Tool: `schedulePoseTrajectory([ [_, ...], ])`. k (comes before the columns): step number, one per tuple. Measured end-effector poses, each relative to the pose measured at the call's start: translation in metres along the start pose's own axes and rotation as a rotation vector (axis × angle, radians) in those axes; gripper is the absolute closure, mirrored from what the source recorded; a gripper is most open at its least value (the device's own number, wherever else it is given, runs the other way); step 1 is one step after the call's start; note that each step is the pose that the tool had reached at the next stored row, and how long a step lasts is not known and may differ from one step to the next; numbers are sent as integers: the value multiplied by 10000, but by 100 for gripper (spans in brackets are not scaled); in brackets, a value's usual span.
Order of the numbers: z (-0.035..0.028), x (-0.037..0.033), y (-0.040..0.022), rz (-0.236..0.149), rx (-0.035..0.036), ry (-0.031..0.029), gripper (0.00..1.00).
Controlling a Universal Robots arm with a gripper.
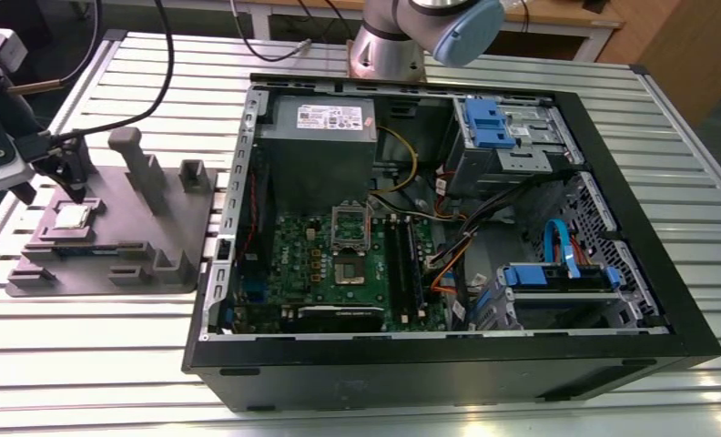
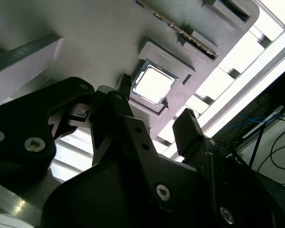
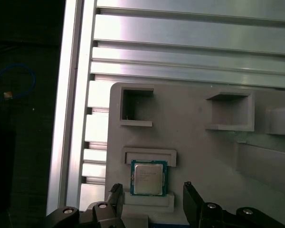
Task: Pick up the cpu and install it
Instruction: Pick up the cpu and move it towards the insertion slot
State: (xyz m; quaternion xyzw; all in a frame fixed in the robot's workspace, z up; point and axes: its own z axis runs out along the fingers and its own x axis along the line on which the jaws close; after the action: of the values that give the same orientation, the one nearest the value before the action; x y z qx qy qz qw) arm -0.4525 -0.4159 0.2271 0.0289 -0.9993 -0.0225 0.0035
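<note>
Approach step: my spread, empty fingers (image 3: 194, 202) hover, the cpu (image 3: 149, 177) centred beneath them; gripping needs a level descent.

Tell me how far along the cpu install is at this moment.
Nothing is finished yet. The cpu lies flat in its recess on the grey fixture, not lifted. In hand: the gripper hangs open right over it, one finger off each side, not closed on the chip. Left: the grasp, the lift, and seating it in the motherboard socket inside the open computer case.
</note>
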Motion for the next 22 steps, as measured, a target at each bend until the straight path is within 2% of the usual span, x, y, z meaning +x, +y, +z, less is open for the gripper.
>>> schedulePoseTrajectory([
  [3,3,0,0,0,14,-1,36],
  [4,6,0,0,0,18,-2,31],
  [10,78,0,-3,2,49,-6,31],
  [22,216,0,-10,30,54,-14,31],
])
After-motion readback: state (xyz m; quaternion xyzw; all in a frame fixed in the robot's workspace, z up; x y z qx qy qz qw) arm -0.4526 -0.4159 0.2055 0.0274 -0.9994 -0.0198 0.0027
